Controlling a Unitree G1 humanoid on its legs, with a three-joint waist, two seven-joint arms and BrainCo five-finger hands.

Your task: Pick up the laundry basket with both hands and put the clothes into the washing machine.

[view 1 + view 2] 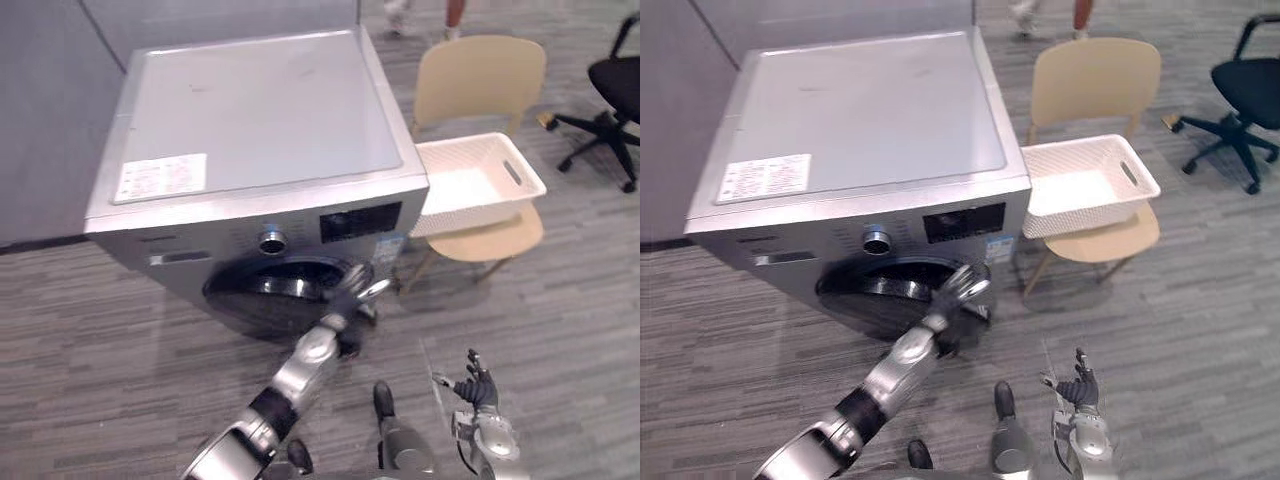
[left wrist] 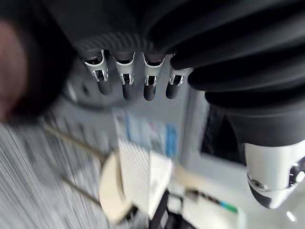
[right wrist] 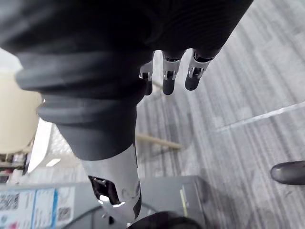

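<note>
Left eye view: The washer (image 1: pixel 260 120) stands with its top panel facing the camera and its round dark door (image 1: pixel 265 290) low on the front. The left hand (image 1: pixel 352 290) is at the right edge of the door, fingers loosely spread and clasping nothing. Whether it touches the door cannot be told. The white basket (image 1: pixel 450 218) sits on the seat of a beige chair (image 1: pixel 480 75), just beside the washer's right side and well apart from both hands. The right hand (image 1: pixel 475 388) is low over the floor (image 1: pixel 560 320), fingers up and apart, holding nothing. A black office chair (image 1: pixel 615 85) stands at far right. A person's legs (image 1: pixel 400 15) show beyond the washer.

Right eye view: Same layout. The left hand (image 1: pixel 958 288) is at the door edge and the right hand (image 1: pixel 1077 385) is down by the floor.

Left wrist view: The fingers (image 2: pixel 125 78) hang in a row, relaxed, with the thumb (image 2: pixel 271 171) apart and nothing between them. The basket (image 2: pixel 136 171) shows past them, blurred.

Right wrist view: The fingers (image 3: pixel 169 71) point out over the floor, relaxed and apart from the thumb (image 3: pixel 114 186), with nothing held.
</note>
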